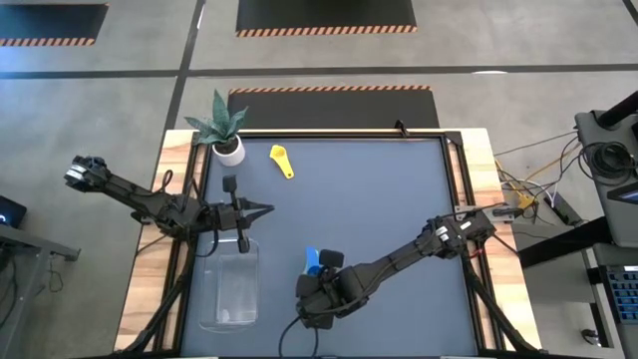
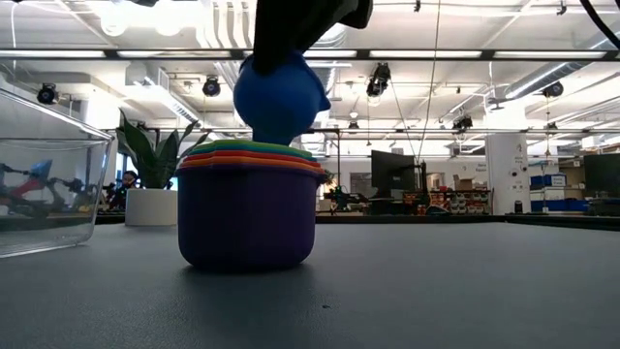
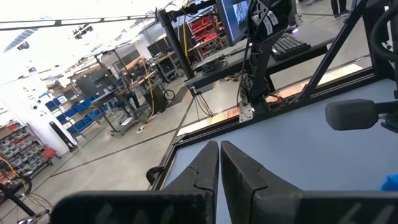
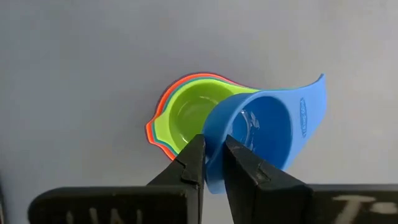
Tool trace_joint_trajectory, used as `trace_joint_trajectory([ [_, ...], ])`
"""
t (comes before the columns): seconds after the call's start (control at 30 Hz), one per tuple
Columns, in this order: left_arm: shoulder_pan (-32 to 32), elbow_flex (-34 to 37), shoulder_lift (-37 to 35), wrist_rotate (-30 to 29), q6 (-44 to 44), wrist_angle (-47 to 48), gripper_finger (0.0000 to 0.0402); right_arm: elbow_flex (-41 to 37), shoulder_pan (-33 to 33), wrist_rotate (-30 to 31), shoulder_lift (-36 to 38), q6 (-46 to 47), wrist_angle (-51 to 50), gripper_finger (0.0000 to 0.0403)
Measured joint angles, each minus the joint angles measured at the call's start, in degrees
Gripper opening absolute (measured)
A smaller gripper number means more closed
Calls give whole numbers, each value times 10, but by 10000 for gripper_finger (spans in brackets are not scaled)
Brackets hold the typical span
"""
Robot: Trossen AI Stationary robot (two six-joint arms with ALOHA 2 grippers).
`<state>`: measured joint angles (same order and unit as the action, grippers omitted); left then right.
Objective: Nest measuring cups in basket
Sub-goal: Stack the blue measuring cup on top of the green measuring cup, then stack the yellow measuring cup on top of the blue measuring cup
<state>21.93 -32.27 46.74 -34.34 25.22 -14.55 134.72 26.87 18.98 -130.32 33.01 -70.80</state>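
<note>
the dark worktop (image 1: 379,199) carries everything, and the largest task thing on it is the clear basket (image 1: 229,289), which lies well to the left of the right arm's work, just below the left tool (image 1: 267,209). that left tool is pinched fully shut on nothing and hovers near the basket's far end, its arm waiting. the stack of nested cups (image 2: 247,208) does not stand in the basket but on the bare worktop near the front edge, well apart from it; the purple cup is outermost, with orange, red and green rims showing above it. the right tool (image 4: 212,163) is narrow, clamped on the rim of the blue cup (image 4: 255,134), and holds it directly over the stack, tilted and offset toward one side rather than level and centred; in the low view the blue cup's rounded bottom appears to sit just at or within the green cup (image 4: 189,115). the blue handle points away from the tool, and its long axis runs slantwise across the line of the fingers. the coming move seems to turn on this: the blue cup needs lowering and squaring over the green one, and the right arm is plainly the nearer. the yellow cup (image 1: 282,161) lies alone near the far left of the worktop, beside the potted plant (image 1: 224,128), closer to the left arm. a teal cup cannot be told apart in the stack, whether blue and green actually touch is unclear, and from above the right arm covers most of the stack.
</note>
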Motion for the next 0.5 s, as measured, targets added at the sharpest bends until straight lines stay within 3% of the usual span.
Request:
trace_joint_trajectory([
  [0.5, 0, 0, 0, 0, 0, 0, 0, -3, 0, -14, -1, 0, 34, 59],
])
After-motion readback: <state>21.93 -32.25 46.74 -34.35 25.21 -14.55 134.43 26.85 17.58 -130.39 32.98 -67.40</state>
